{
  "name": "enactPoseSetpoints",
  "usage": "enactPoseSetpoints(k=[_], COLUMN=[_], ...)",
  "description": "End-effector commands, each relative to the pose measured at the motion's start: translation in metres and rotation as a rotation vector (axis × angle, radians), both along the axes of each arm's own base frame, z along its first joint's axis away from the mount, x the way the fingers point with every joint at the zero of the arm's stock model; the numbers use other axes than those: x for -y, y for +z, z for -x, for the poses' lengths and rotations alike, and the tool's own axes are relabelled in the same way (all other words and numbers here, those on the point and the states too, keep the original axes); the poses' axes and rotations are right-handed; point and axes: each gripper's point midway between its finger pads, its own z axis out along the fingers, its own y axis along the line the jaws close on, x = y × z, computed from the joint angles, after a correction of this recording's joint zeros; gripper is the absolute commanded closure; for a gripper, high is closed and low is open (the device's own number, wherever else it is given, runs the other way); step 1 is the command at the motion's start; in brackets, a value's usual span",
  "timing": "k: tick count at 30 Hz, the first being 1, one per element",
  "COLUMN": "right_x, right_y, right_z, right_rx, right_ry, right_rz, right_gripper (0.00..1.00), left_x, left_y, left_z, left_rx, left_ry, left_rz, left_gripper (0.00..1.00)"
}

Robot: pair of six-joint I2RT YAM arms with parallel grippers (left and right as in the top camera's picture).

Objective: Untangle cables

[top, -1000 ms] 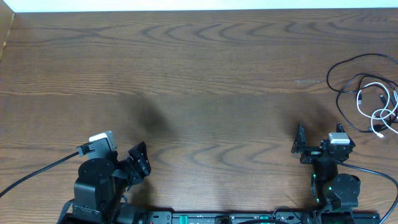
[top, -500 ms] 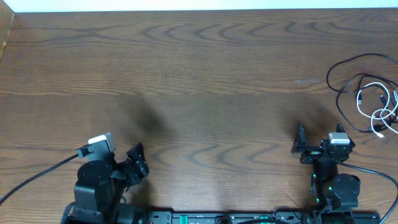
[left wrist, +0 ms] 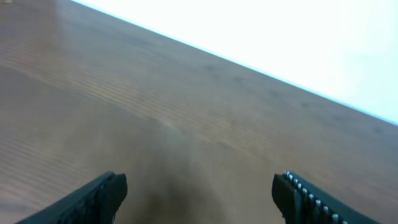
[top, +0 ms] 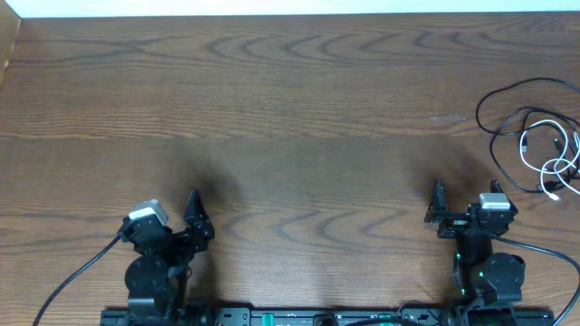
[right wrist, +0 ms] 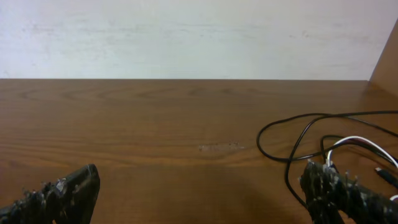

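The cables lie in a loose tangle at the table's right edge. Thin black loops (top: 500, 107) wrap around a white cord (top: 549, 156). In the right wrist view the black cable (right wrist: 292, 134) and the white cord (right wrist: 354, 142) lie just ahead of my right fingertip (right wrist: 333, 190). My right gripper (top: 467, 195) stands open beside the tangle's lower left and holds nothing (right wrist: 199, 193). My left gripper (top: 172, 210) is far off at the front left, open over bare wood (left wrist: 199, 193). No cable shows in the left wrist view.
The dark wooden table (top: 290, 109) runs to a white wall at the back. A wooden side panel (right wrist: 387, 59) rises at the right. The arm bases and their thick black cables sit along the front edge.
My left arm has turned, so its gripper now points up the table. The right arm and the cables have not moved.
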Motion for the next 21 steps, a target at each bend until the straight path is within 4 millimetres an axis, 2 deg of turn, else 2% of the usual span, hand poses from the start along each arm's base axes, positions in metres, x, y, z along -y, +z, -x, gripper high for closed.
enactPoseSetpoints(k=[1,7,14,15,18,21], right_x=[0.003,0.003,0.003,0.003,0.003,0.003], right_y=[0.0,0.0,0.0,0.0,0.0,0.0], right_z=[0.0,0.0,0.0,0.0,0.0,0.0], right_rx=[0.003,0.003,0.003,0.003,0.003,0.003], right_ry=[-0.019,-0.019,-0.019,-0.019,-0.019,-0.019], right_rz=[-0.013,-0.013,-0.013,-0.013,-0.013,-0.013], right_gripper=[0.01,0.01,0.01,0.01,0.01,0.01], left_x=[0.001,0.001,0.002,0.007,0.012,0.012], left_y=[-0.003,0.008,0.02,0.017,0.008,-0.016], left_z=[-0.012,-0.028,-0.032,-0.033,-0.033,-0.033], left_rx=[0.074,0.23,0.34,0.33,0.293,0.197], left_ry=[-0.016,-0.026,-0.038,-0.079,-0.123,-0.145], left_rz=[-0.041,-0.126,-0.307,-0.385,-0.472,-0.459], left_gripper=[0.19,0.19,0.19,0.19,0.19,0.19])
